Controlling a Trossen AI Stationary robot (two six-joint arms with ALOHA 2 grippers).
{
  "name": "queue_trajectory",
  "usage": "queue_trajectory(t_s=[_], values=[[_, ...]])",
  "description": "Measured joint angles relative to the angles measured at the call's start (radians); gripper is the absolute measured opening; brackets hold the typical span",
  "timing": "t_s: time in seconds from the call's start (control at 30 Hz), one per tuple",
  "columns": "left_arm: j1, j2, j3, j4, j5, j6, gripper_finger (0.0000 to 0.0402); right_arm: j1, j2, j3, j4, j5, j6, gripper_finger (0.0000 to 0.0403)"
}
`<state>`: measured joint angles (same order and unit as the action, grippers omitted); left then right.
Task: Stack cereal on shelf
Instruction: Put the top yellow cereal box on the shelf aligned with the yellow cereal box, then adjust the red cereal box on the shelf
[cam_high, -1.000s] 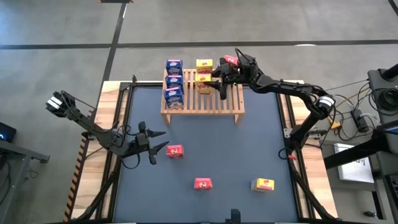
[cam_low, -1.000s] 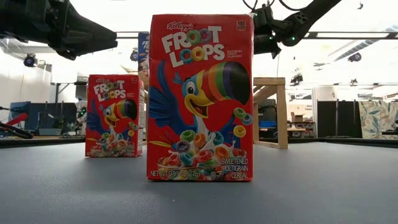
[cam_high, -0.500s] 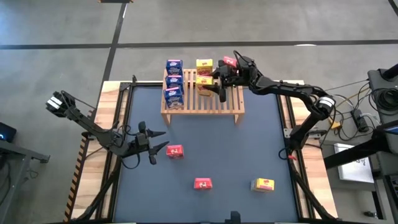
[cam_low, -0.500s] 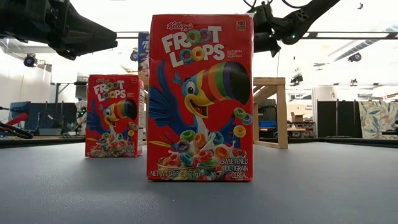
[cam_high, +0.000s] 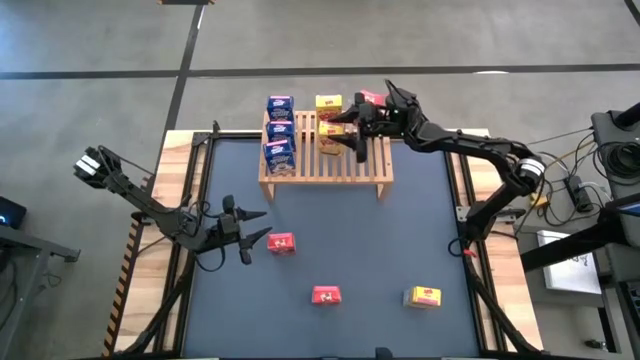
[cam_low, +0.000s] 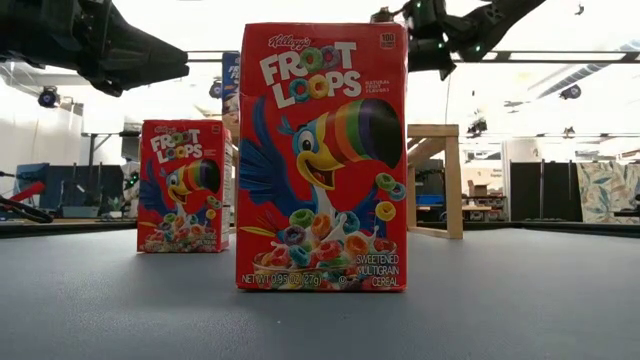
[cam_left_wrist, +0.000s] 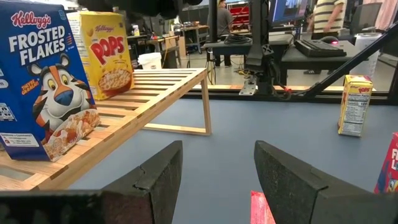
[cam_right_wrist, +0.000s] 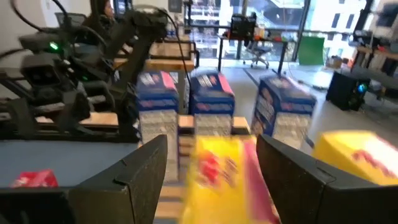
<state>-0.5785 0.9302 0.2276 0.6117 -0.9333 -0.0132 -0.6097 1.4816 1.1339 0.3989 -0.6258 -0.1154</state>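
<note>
In the high view's upper centre, the right tool (cam_high: 352, 125), fingers apart, hovered over the light wooden slatted shelf (cam_high: 350, 165) beside a yellow cardboard cereal box (cam_high: 327, 139), while the left tool (cam_high: 245, 237), fingers apart, sat nearest a red cardboard cereal box (cam_high: 281, 243) on the dark surface (cam_high: 400, 230).

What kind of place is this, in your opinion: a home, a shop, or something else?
Most likely a robotics lab or workshop, not a home or shop. Two robot arms work at a framed table holding a wooden rack and small cereal boxes. Beyond it stand desks with monitors and office chairs.
</note>
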Motion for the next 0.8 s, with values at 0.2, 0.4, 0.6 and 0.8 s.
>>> queue_trajectory(t_s=[0.2, 0.4, 0.6, 0.8], values=[[0.000, 0.000, 0.000, 0.000, 0.000, 0.000, 0.0184, 0.012, -0.081, 0.000, -0.007, -0.002, -0.001, 0.0238], [0.000, 0.000, 0.000, 0.000, 0.000, 0.000, 0.0184, 0.012, -0.214, 0.000, -0.190, 0.147, -0.133, 0.0238], [0.000, 0.000, 0.000, 0.000, 0.000, 0.000, 0.0184, -0.005, -0.332, -0.082, -0.273, 0.296, -0.211, 0.0232], [0.000, 0.000, 0.000, 0.000, 0.000, 0.000, 0.0184, -0.065, -0.414, -0.254, -0.145, 0.318, -0.157, 0.0231]])
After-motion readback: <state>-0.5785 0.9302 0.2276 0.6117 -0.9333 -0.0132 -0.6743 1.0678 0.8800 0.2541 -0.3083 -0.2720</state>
